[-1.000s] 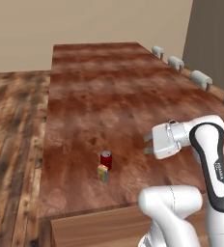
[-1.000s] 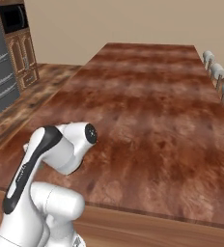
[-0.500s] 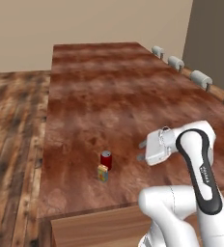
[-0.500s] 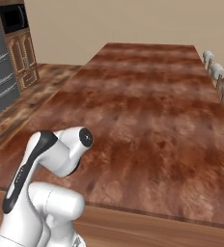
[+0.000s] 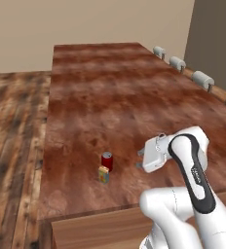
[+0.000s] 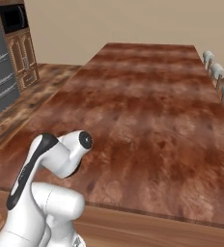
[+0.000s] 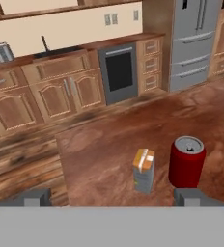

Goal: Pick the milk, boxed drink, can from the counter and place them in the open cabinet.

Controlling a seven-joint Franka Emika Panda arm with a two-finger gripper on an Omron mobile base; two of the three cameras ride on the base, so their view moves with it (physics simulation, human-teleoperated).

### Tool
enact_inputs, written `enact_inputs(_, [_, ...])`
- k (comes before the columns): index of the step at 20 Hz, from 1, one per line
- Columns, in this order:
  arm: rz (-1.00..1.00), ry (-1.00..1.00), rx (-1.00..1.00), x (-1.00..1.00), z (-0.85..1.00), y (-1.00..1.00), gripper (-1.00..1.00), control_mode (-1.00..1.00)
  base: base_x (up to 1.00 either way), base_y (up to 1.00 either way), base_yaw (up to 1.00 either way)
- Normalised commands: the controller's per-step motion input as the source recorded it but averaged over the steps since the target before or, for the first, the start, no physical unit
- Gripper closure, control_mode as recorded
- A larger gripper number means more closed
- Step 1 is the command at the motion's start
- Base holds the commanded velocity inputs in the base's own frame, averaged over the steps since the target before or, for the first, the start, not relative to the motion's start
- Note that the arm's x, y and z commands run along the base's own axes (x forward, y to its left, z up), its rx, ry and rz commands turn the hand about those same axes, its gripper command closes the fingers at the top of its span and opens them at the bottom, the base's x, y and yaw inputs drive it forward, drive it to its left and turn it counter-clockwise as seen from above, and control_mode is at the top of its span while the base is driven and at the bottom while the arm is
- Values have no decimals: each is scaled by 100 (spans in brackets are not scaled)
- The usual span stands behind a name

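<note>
The small red can with a silver top stands on the reddish-brown counter near its front left part. The yellow-orange boxed drink stands just in front of it, almost touching. My gripper hovers to their right, pointing at them, fingers wide open and holding nothing. In the hand view the can sits right of the boxed drink, both just beyond my gripper, whose fingertips stand far apart. The milk and the cabinet are out of view.
Grey stools line the counter's right edge, seen also as stools. Wooden floor lies left of the counter. Across the floor stand low arched-panel cabinets, an oven and a grey fridge.
The hand has swung left and down, closer to the can and the boxed drink. The jaws stayed open. The can and box have not moved.
</note>
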Motion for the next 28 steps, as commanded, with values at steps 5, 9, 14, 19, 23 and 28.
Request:
enact_inputs(5, [-2, 0, -2, 32, -31, 1, -100, -100, 0, 0, 0])
enact_inputs(9, [0, 0, 0, 40, -23, 1, -100, -100, 0, 0, 0])
enact_inputs(14, [0, 0, 0, 43, -27, 5, -100, -100, 0, 0, 0])
enact_inputs(19, [0, 3, 0, 45, -35, 12, -100, -100, 0, 0, 0])
enact_inputs(23, [0, 4, 0, 40, -41, 16, -100, -100, 0, 0, 0])
enact_inputs(28, [0, 1, 0, 42, -40, 12, -100, -100, 0, 0, 0])
